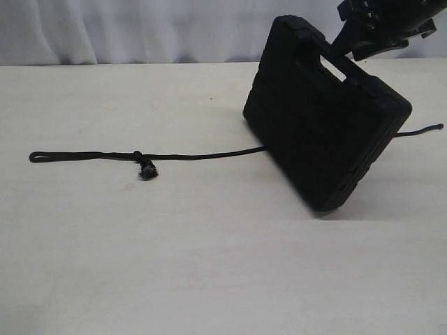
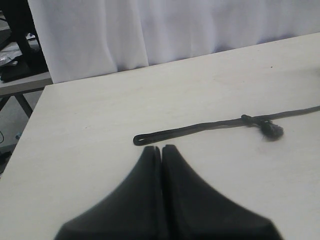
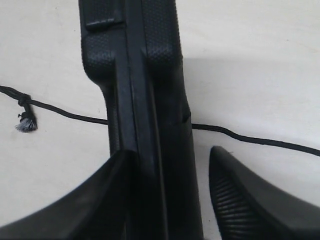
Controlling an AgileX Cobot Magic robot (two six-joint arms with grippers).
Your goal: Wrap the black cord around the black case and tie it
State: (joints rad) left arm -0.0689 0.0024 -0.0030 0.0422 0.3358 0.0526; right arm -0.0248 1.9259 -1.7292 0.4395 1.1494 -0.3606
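Under the black case, tilted up on its lower edge on the worktop, the black cord runs through and emerges on both sides. Right tool straddles the case's handle end, jaws apart, one finger touching. Left tool is closed and empty, far from the case, by the cord's looped end. Step in hand: seating the case over the cord. Next move likely requires lowering the case, then lifting a cord end over it.
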